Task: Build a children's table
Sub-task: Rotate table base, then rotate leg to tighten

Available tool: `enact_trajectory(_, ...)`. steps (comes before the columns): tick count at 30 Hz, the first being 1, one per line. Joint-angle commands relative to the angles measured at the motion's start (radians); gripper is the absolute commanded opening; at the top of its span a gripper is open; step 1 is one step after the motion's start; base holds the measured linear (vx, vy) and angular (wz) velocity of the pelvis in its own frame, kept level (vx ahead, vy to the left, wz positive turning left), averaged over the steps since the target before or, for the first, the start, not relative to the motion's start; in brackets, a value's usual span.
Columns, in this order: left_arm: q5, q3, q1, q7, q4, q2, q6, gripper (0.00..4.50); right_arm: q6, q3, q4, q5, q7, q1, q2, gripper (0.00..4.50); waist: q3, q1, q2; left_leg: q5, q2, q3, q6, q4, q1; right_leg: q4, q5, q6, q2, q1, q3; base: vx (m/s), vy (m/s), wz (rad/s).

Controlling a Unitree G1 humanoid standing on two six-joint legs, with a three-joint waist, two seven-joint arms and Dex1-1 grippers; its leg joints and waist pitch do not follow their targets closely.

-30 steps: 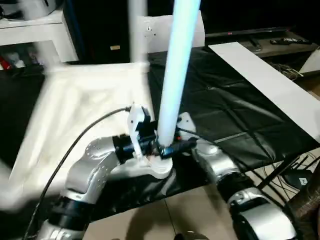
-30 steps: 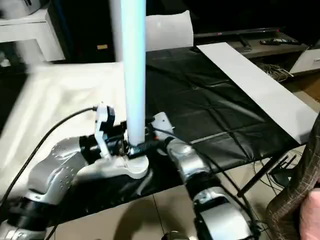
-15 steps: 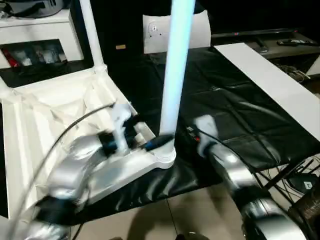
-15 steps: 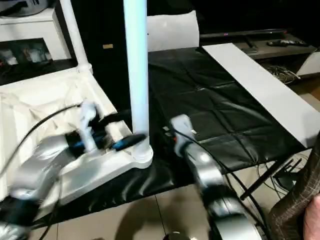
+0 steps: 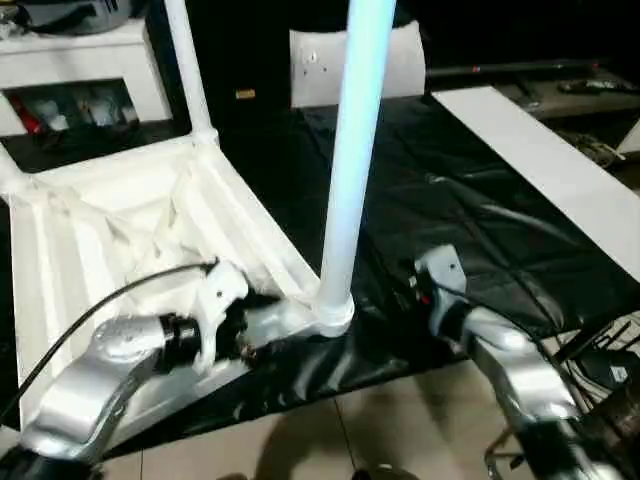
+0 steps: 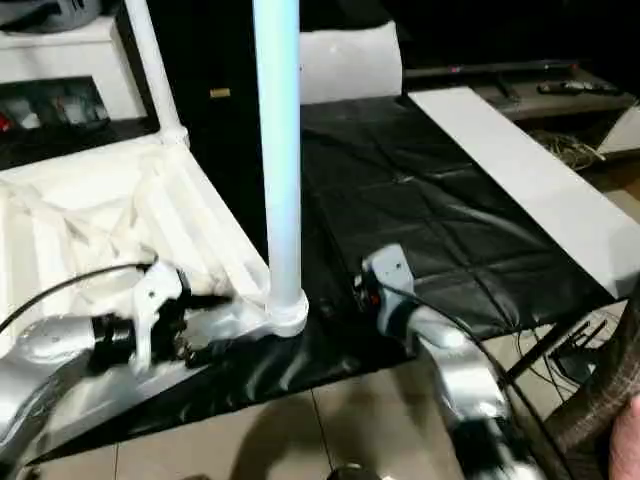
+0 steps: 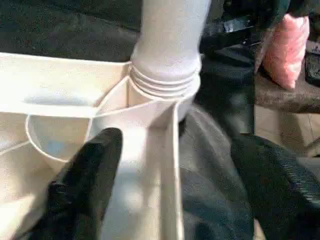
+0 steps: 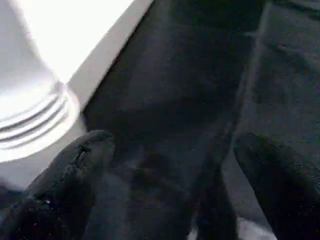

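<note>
Both grippers, left and right, are spread and empty, flanking the near socket. The tabletop lies ribs-up so sockets accept legs; near leg stands seated, another beyond.

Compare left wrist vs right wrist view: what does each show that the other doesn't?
Left wrist: the ribbed underside of the tabletop, the open left tool straddling its edge wall, and a pink object behind. Right wrist: the open right tool, gripping nothing. Both: the leg seated in the corner socket, and the black cover.
</note>
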State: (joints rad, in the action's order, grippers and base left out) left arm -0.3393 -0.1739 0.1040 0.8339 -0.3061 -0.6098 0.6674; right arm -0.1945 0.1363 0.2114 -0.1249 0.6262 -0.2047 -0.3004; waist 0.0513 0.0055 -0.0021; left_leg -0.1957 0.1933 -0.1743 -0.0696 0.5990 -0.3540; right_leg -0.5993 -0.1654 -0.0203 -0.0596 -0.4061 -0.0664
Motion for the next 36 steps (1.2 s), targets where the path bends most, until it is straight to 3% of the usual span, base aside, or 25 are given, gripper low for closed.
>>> enact_trajectory(1,0.007,-0.012,0.005,-0.023,-0.044,-0.013,0.074,3.33,-0.038,0.001,-0.061,-0.007,0.017,0.009,-0.018,4.5,-0.043,0.002,0.001,-0.346,0.027,0.014,0.009,-0.078,0.007,0.101,-0.567,-0.076,-0.059,0.027,0.044,0.0,0.0,0.0)
enact_trajectory(5,0.023,-0.04,0.011,-0.038,-0.089,-0.033,0.148,3.13,-0.074,0.008,-0.117,-0.005,0.024,0.023,-0.041,4.5,-0.044,0.001,0.0,-0.33,0.025,0.016,0.012,-0.077,0.003,0.102,-0.573,-0.061,-0.06,0.028,0.043,0.0,0.0,0.0)
enact_trajectory(6,0.017,-0.045,0.017,-0.049,-0.103,-0.03,0.171,2.89,-0.082,0.01,-0.132,-0.004,0.025,0.026,-0.047,4.5,-0.045,0.002,0.002,-0.328,0.026,0.016,0.01,-0.077,0.004,0.1,-0.562,-0.064,-0.059,0.028,0.043,0.0,0.0,0.0)
enact_trajectory(12,0.072,-0.117,0.067,-0.111,-0.112,-0.026,0.265,2.89,-0.171,0.058,-0.296,-0.077,0.178,0.064,-0.123,4.5,-0.049,0.006,0.003,-0.293,0.026,0.016,0.03,-0.075,-0.003,0.097,-0.487,-0.074,-0.057,0.036,0.043,0.0,0.0,0.0)
enact_trajectory(16,0.095,-0.13,0.092,-0.132,-0.083,-0.011,0.278,2.89,-0.236,0.084,-0.394,-0.136,0.276,0.087,-0.188,4.5,-0.049,0.008,0.004,-0.285,0.025,0.017,0.035,-0.074,-0.004,0.1,-0.486,-0.073,-0.057,0.041,0.042,0.0,0.0,0.0)
enact_trajectory(21,0.104,-0.147,0.107,-0.149,-0.064,-0.011,0.276,2.89,-0.266,0.09,-0.434,-0.151,0.304,0.095,-0.218,4.5,-0.047,0.007,0.004,-0.305,0.023,0.02,0.031,-0.071,-0.002,0.108,-0.552,-0.058,-0.06,0.035,0.037,0.0,0.0,0.0)
enact_trajectory(32,0.097,-0.157,0.123,-0.141,-0.062,0.008,0.286,2.89,-0.324,0.095,-0.475,-0.177,0.336,0.098,-0.253,4.5,-0.052,0.01,0.005,-0.274,0.025,0.02,0.035,-0.069,-0.005,0.101,-0.483,-0.083,-0.061,0.041,0.039,0.0,0.0,0.0)
enact_trajectory(36,0.102,-0.16,0.122,-0.145,-0.047,0.008,0.267,2.89,-0.331,0.099,-0.489,-0.188,0.344,0.102,-0.258,4.5,-0.049,0.011,0.005,-0.284,0.024,0.02,0.035,-0.069,-0.003,0.104,-0.509,-0.078,-0.06,0.039,0.037,0.0,0.0,0.0)
